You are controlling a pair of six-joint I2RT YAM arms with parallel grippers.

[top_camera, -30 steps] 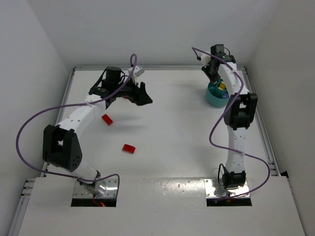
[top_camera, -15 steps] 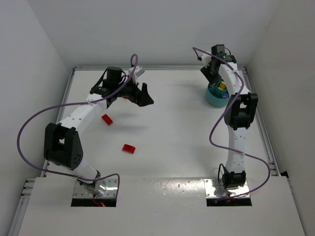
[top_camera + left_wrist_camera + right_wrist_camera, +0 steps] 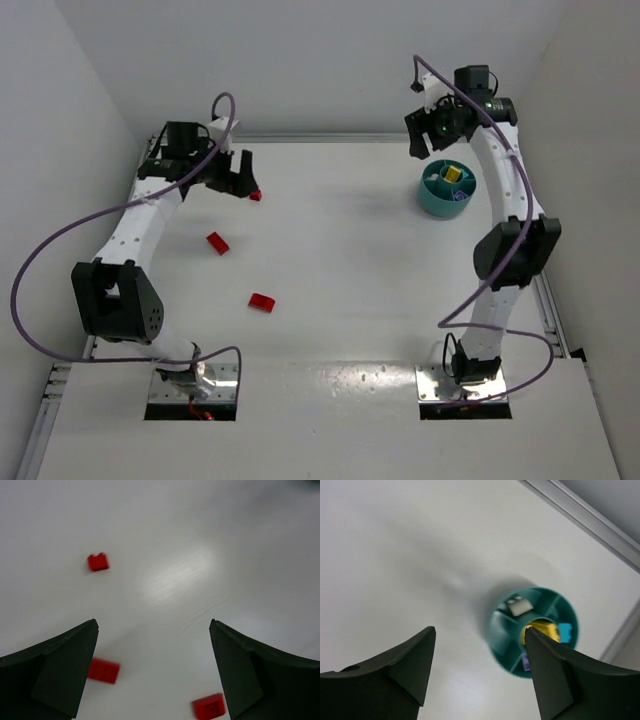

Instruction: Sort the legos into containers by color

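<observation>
The left gripper [image 3: 153, 625] and right gripper [image 3: 479, 630] are hanging, jaws apart, empty; an off-centre descent could be knocking the red brick [image 3: 255, 195] away.

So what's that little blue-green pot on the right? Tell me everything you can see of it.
The tub is a round teal container, seemingly smooth plastic, standing upright on the white table near the far right corner. Inner walls split it into a central well and wedges around it. A yellow brick sits in the middle; a white brick, a light blue brick and a purple brick lie in separate wedges. Only the table touches it; the right gripper hangs open, apart from it.
</observation>
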